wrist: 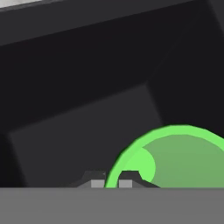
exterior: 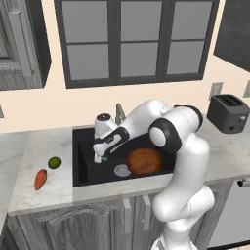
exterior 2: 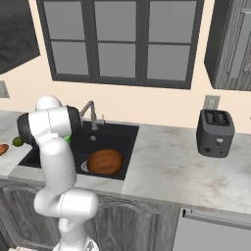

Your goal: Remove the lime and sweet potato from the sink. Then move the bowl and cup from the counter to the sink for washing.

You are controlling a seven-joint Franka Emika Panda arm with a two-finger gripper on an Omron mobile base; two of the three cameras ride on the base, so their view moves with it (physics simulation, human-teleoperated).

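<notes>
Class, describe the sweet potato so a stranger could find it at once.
Find the black sink, then look to the counter on its left. The sweet potato lies there: long, orange-red, tapered, unlike the round green lime beside it.

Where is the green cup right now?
The green cup is pinched by its rim in the gripper, over the left side of the black sink, left of the brown bowl.

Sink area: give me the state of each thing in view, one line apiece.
lime: on the counter, left of the sink.
sweet potato: on the counter, near the lime.
bowl: in the sink, upright.
cup: rim pinched by the gripper, over the sink.
gripper: shut on the cup.
</notes>
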